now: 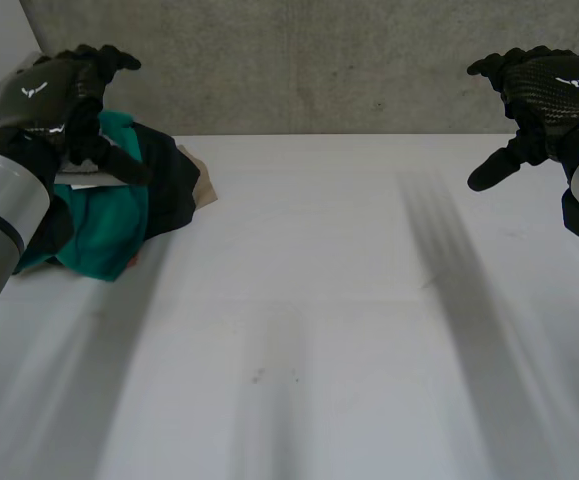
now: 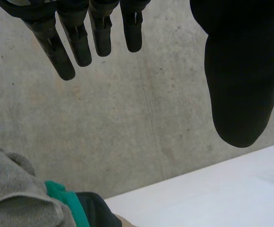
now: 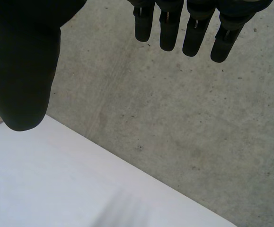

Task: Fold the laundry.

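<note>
A heap of laundry (image 1: 119, 205) in green, black and tan lies at the table's far left. My left hand (image 1: 64, 90) hovers above the heap, open, its fingers (image 2: 75, 42) straight with nothing between them and the thumb (image 2: 238, 90). In the left wrist view the heap's green and black cloth (image 2: 77, 205) and a grey cloth (image 2: 13, 189) lie below the hand. My right hand (image 1: 544, 90) hangs over the far right of the table, open and empty, fingers (image 3: 170, 28) straight and thumb (image 3: 21, 80) apart.
The white table (image 1: 319, 320) stretches bare across the middle and front. A grey concrete wall (image 1: 309, 60) stands right behind its far edge. A tan piece (image 1: 207, 190) pokes out at the heap's right side.
</note>
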### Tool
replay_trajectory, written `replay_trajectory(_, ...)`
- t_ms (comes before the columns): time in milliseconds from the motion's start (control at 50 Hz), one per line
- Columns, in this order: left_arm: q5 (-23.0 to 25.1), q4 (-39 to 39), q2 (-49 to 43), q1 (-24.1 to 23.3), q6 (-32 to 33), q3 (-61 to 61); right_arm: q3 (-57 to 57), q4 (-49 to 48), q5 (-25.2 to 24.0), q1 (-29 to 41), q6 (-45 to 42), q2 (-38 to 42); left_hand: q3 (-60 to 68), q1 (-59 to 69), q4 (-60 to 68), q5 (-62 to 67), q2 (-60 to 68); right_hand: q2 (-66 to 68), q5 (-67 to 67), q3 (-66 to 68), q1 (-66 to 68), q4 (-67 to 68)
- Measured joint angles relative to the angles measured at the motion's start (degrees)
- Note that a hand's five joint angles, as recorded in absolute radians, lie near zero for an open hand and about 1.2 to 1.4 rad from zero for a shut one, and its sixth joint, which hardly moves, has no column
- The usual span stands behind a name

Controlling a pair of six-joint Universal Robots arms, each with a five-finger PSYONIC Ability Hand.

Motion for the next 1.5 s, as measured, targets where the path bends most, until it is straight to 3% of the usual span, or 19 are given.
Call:
replay_trajectory(140,-0.09,2.89,-5.63,2.05,5.27,5.57,0.18,0.04,-0.03,0.00,-0.10,0.14,-2.85,-2.59,-3.66,-3.12,-3.08,-3.08,-2.87,-3.84,-2.39,-3.26)
replay_trajectory(360,-0.03,10.41,-25.08,12.38,22.72,19.13,0.83,0.03,-0.14,0.04,-0.23,0.87,-2.85,-2.60,-3.66,-3.12,-3.08,-3.08,-2.87,-3.84,-2.39,-3.26)
replay_trajectory(500,1.19,14.54,-37.74,17.91,29.58,27.38,1.00,0.01,-0.06,0.03,-0.32,1.43,-2.14,-1.63,-2.75,-2.28,-2.14,-3.08,-2.87,-3.84,-2.39,-3.26)
replay_trajectory(540,2.50,15.04,-41.13,18.94,31.03,29.73,1.03,-0.01,-0.03,0.01,-0.35,1.55,2.45,3.81,2.33,2.70,2.92,-3.08,-2.87,-3.84,-2.39,-3.26)
replay_trajectory(600,4.56,15.32,-44.24,19.46,32.01,31.90,1.05,-0.01,-0.01,0.01,-0.38,1.83,35.02,41.36,35.23,34.63,36.73,-3.08,-2.87,-3.84,-2.39,-3.26)
replay_trajectory(640,5.72,15.40,-44.94,19.22,31.87,32.37,1.03,-0.01,-0.01,0.00,-0.41,2.14,48.07,50.96,48.39,47.23,48.99,-3.08,-2.87,-3.84,-2.39,-3.26)
replay_trajectory(820,7.12,16.99,-32.61,12.53,21.58,26.57,0.37,-0.05,0.11,-0.03,-0.50,2.67,52.23,50.96,52.67,49.23,52.64,-3.08,-2.87,-3.84,-2.39,-3.26)
replay_trajectory(1000,7.81,16.41,-20.48,-1.49,8.68,20.46,-0.49,-0.16,0.36,-0.56,-1.49,2.08,52.29,50.96,52.68,49.23,52.73,-3.08,-2.87,-3.84,-2.39,-3.26)
replay_trajectory(1080,8.35,15.70,-21.44,-9.14,6.49,19.49,-0.85,-0.09,0.54,-0.76,-1.90,1.87,52.29,50.96,52.69,49.23,52.73,-3.08,-2.87,-3.84,-2.39,-3.26)
replay_trajectory(1240,8.38,14.83,-36.60,-20.86,6.11,22.18,-1.11,0.10,0.63,-0.84,-2.07,2.04,52.39,50.96,52.69,49.23,52.80,-3.08,-2.87,-3.84,-2.39,-3.26)
replay_trajectory(1280,8.42,14.45,-39.56,-22.18,6.26,22.87,-1.12,0.14,0.60,-0.83,-2.10,2.25,46.20,43.69,46.47,43.15,46.65,-3.08,-2.87,-3.84,-2.39,-3.26)
replay_trajectory(1300,8.47,14.11,-41.94,-23.19,6.39,23.44,-1.13,0.18,0.59,-0.84,-2.12,2.48,23.52,17.52,23.40,20.38,23.50,-3.08,-2.87,-3.84,-2.39,-3.26)
replay_trajectory(1340,8.48,13.84,-43.02,-23.74,6.45,23.68,-1.16,0.23,0.54,-0.85,-2.16,2.86,16.40,9.17,16.11,13.08,15.01,-3.08,-2.87,-3.84,-2.39,-3.26)
replay_trajectory(1360,8.48,13.39,-43.77,-24.35,6.54,23.68,-1.30,0.39,0.46,-0.86,-2.25,3.73,1.68,-2.63,1.43,0.23,1.19,-3.08,-2.87,-3.84,-2.39,-3.26)
replay_trajectory(1500,8.40,12.30,-34.17,-22.64,7.19,17.86,-2.76,2.98,0.04,-0.78,-4.33,6.77,-2.54,-3.67,-3.52,-3.04,-3.05,-3.08,-2.87,-3.84,-2.39,-3.26)
